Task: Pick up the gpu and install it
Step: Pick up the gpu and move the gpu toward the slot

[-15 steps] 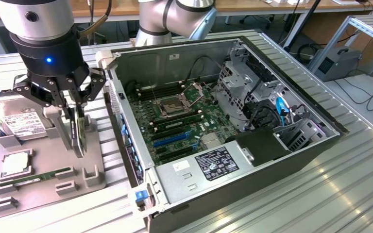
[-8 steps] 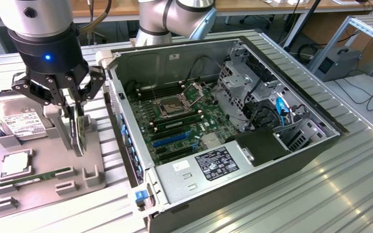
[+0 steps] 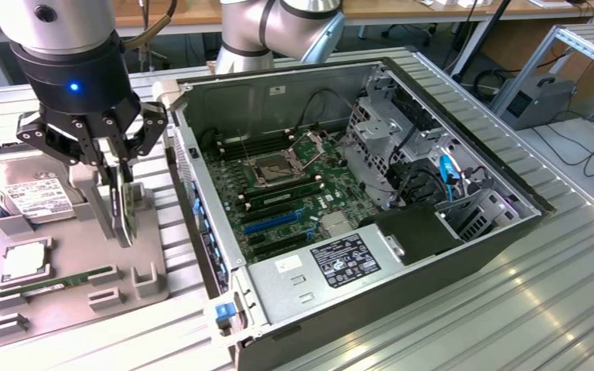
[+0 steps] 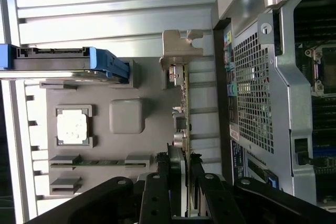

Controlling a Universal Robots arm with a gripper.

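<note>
The gpu (image 3: pixel 121 207) hangs on edge above the grey holder tray (image 3: pixel 75 297), at the exterior view's left of the open computer case (image 3: pixel 189 147). It is a thin dark card. My gripper (image 3: pixel 114 171) is straight above it, fingers down over its top edge on both flat faces, shut on the card. In the wrist view the gpu (image 4: pixel 182 103) runs edge-on away from my gripper (image 4: pixel 180 165), with its pale end bracket (image 4: pixel 181 50) at the far end. The card's lower edge is clear of the tray's slot. The motherboard (image 3: pixel 287 193) lies exposed inside the case, blue expansion slots (image 3: pixel 271 224) near its front.
The tray carries a hard drive (image 3: pixel 29 193) with blue rails (image 4: pixel 63 59), a processor (image 3: pixel 24 263) in a square pocket (image 4: pixel 72 127), and a green RAM stick (image 3: pixel 55 282). The case wall (image 4: pixel 252 93) stands close beside the tray. Ribbed metal table (image 3: pixel 503 309) surrounds everything.
</note>
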